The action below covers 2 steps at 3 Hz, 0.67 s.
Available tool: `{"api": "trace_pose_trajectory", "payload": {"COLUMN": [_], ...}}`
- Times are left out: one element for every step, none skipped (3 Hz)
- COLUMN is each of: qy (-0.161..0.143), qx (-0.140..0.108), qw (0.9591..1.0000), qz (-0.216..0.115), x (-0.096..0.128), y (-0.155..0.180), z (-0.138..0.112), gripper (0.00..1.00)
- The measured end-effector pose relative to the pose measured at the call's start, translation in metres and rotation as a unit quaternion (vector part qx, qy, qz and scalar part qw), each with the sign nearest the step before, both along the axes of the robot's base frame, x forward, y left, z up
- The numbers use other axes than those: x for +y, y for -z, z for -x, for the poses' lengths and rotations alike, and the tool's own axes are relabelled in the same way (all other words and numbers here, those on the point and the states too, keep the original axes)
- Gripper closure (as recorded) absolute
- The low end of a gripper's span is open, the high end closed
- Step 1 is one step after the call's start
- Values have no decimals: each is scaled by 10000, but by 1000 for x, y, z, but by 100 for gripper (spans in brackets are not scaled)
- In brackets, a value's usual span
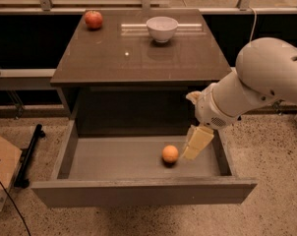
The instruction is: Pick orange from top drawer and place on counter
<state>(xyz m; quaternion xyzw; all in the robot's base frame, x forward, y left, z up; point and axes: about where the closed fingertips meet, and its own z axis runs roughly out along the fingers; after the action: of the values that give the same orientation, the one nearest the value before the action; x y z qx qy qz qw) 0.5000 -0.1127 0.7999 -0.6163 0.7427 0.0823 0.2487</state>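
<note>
The orange (170,154) lies on the grey bottom of the open top drawer (114,161), right of its middle. My gripper (195,142) hangs from the white arm over the right part of the drawer, just right of the orange and slightly above it, not touching it. Its pale fingers (200,137) point down and left toward the fruit. The glossy dark brown counter (138,58) tops the grey cabinet above the drawer.
A red apple (93,19) sits at the counter's back left. A white bowl (162,28) sits at the back middle. A cardboard box (1,173) and a black bar (28,154) lie on the speckled floor to the left of the drawer.
</note>
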Motion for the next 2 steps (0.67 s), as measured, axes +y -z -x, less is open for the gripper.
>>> {"api": "trace_pose_trajectory", "payload": {"qy": [-99, -26], "qx": [-107, -39], "qw": [9999, 9999], "qz": [-57, -145], "x": [15, 18], "y": [20, 47], "z": [-18, -39], "gripper": [0, 0]}}
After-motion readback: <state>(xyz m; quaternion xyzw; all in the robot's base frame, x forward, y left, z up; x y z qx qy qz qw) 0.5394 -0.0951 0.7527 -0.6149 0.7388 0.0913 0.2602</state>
